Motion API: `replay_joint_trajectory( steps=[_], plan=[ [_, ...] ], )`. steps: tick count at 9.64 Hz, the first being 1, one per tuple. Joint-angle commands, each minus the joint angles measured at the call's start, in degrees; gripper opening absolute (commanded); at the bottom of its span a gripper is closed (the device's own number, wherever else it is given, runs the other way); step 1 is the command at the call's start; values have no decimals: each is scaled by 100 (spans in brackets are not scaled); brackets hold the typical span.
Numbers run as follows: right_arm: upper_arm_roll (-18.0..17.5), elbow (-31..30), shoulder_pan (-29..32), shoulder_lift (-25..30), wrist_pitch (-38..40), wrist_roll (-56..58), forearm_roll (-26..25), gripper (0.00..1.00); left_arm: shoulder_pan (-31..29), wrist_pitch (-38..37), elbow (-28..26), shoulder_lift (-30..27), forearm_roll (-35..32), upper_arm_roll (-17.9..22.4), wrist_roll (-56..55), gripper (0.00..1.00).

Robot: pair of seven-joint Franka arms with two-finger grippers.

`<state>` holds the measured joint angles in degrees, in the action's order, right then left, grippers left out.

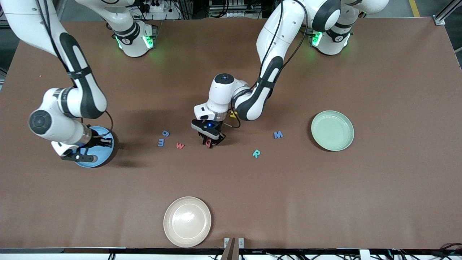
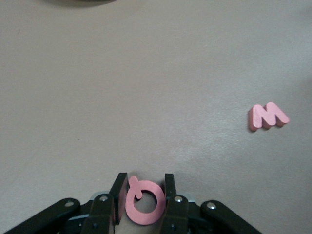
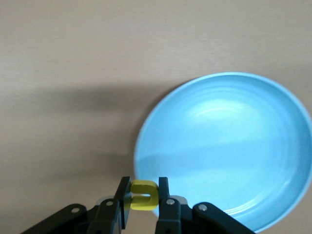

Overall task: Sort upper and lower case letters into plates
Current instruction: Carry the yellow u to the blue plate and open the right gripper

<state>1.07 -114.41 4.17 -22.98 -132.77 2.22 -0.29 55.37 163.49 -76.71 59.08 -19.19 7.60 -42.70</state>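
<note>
A plain blue plate (image 1: 94, 161), a pale mint green plate (image 1: 332, 130) and a beige plate (image 1: 187, 221) sit on a brown table (image 1: 389, 187); foam letters show pink Q (image 2: 144, 201), yellow letter (image 3: 143, 201), red W (image 1: 180, 145), teal R (image 1: 256, 154), blue M (image 1: 278, 135).

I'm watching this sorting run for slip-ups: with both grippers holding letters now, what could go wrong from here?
1. The right gripper pinches a small yellow letter right above the blue plate's rim; released here, it might land outside on the table.
2. The left gripper grips the pink letter by its edges; it could twist or slip out on the way.
3. The red w lies close beside the left gripper and might get nudged.
</note>
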Motion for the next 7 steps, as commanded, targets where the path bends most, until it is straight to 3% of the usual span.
replay_joint_trajectory(
  steps=[1, 5, 6, 7],
  plan=[
    [-80, -46, 329, 21, -47, 305, -399, 5, 18, -501, -213, -396, -111, 84, -98, 32],
    [-80, -46, 357, -14, -56, 306, -463, 6, -288, -1134, -317, -765, -23, 93, 226, 32],
    [-80, -46, 357, -14, -56, 306, -463, 7, -507, -1179, -544, -966, -6, 84, 506, 32],
    [-80, -37, 357, -14, -47, 306, -472, 14, -709, -1188, -860, -1220, 160, 84, 709, 32]
  ],
)
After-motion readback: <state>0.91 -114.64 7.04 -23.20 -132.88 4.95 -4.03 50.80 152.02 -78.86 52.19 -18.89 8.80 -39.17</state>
